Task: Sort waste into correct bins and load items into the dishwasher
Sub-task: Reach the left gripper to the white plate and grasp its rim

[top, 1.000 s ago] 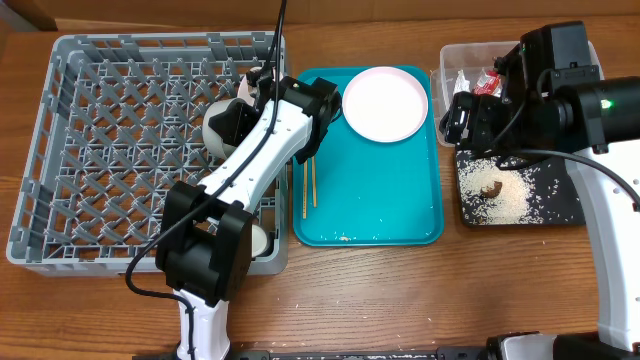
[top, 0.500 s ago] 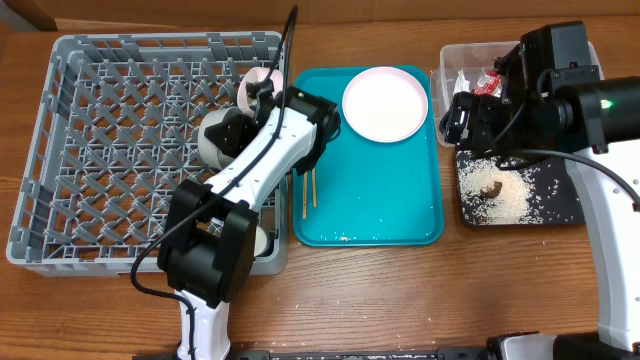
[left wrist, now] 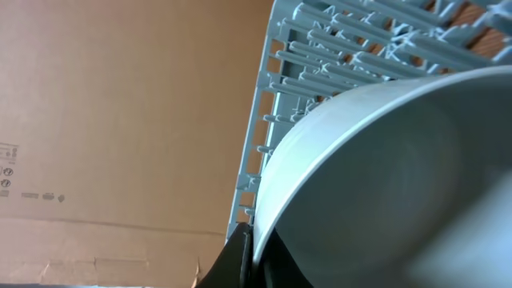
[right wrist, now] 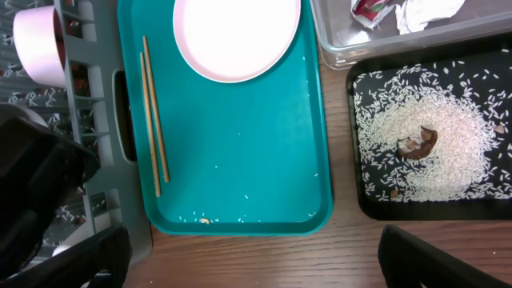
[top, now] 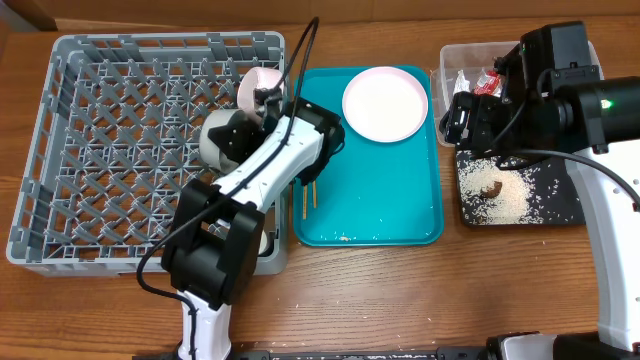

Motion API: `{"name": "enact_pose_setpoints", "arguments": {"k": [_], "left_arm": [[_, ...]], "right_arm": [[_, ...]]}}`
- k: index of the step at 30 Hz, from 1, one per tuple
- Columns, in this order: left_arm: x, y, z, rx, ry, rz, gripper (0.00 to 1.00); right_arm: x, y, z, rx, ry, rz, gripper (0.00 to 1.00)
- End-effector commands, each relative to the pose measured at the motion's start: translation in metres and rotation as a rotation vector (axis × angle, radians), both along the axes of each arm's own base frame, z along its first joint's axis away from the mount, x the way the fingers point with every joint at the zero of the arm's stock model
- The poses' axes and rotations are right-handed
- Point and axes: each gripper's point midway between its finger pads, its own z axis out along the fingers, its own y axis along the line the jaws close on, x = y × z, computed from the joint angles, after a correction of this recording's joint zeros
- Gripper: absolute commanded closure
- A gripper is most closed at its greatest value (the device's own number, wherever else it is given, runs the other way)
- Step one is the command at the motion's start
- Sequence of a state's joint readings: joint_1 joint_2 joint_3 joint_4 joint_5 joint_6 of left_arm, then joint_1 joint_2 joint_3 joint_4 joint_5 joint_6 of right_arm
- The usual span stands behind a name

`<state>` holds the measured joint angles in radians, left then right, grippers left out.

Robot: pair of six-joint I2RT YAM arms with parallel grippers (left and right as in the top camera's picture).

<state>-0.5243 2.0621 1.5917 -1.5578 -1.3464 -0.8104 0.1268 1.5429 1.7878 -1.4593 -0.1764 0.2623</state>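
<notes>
Holding a bowl [top: 257,87] by its rim, the left gripper [top: 268,102] hangs over the right side of the rack [top: 100,160]. The wrist view shows the thin wall pinched between narrow-set fingers [left wrist: 232,258], with the bowl tipped on edge and pegs behind it. The right gripper [right wrist: 252,260] is spread wide and empty above the tub [top: 450,70] and black tray [top: 565,205].

Step, as I judge it: seating this bowl among the pegs. Not yet loaded: plate [top: 385,103] and chopsticks [top: 309,195], both on the teal tray [top: 390,190]. A second bowl [top: 218,138] sits in the rack just beside the held one.

Risks:
- The rim pinch on a smooth curved wall gives little contact, so the bowl may pivot or slip if it strikes a peg.
- The second bowl is close, and a lowering move could clip it and tip it over.
- If let go between pegs without support, the round bowl may roll flat onto the lattice.

Materials:
- Bowls and plate are hard, glossy, round and pale white-pink.
- The rack is grey moulded plastic with an open lattice floor and upright pegs.
- The chopsticks are thin wood, lying parallel near the teal tray's left rim.
- The wrapper [right wrist: 370,8] is crinkled red-and-white and the paper [right wrist: 424,10] crumpled; both are in the clear tub.
- The rice [right wrist: 468,152] is loose grains around a brown lump [right wrist: 418,142] on the black tray, with a few stray grains on the teal tray.
</notes>
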Motion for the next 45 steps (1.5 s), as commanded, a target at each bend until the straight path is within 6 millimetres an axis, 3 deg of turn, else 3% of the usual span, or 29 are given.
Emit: {"name": "enact_pose_setpoints", "arguments": {"k": [1,3,5,9,17,20,23,27,30,38,45], "left_arm": [[-0.009,-0.010,-0.018,-0.051,0.039,0.008,0.93],[-0.012,-0.014,-0.021,-0.066,0.051,0.009,0.90],[-0.015,-0.017,-0.025,-0.087,0.066,0.014,0.77],[-0.021,-0.020,-0.034,-0.128,0.116,0.032,0.61],[-0.034,-0.033,-0.053,-0.315,0.170,0.116,0.47],[-0.035,-0.046,-0.059,-0.426,0.200,0.135,0.42],[-0.029,-0.087,-0.078,-0.654,0.371,0.051,0.37],[-0.022,-0.115,-0.082,-0.796,0.447,-0.026,0.34],[-0.014,-0.132,-0.074,-0.891,0.462,-0.076,0.32],[0.024,-0.196,-0.021,-1.268,0.403,-0.285,0.18],[0.059,-0.234,-0.010,-1.473,0.278,-0.398,0.25]], "right_arm": [[0.000,0.000,0.008,-0.001,-0.028,0.000,0.00],[0.000,0.000,0.008,-0.001,-0.028,0.000,0.00],[0.000,0.000,0.008,-0.001,-0.028,0.000,0.00],[0.000,0.000,0.008,-0.001,-0.028,0.000,0.00],[0.000,0.000,0.008,-0.001,-0.028,0.000,0.00],[0.000,0.000,0.008,-0.001,-0.028,0.000,0.00],[0.000,0.000,0.008,-0.001,-0.029,0.001,0.00],[0.000,0.000,0.008,-0.001,-0.028,0.000,0.00],[0.000,0.000,0.008,-0.001,-0.028,0.000,0.00],[0.000,0.000,0.008,-0.001,-0.028,0.000,0.00],[0.000,0.000,0.008,-0.001,-0.028,0.000,0.00]]}}
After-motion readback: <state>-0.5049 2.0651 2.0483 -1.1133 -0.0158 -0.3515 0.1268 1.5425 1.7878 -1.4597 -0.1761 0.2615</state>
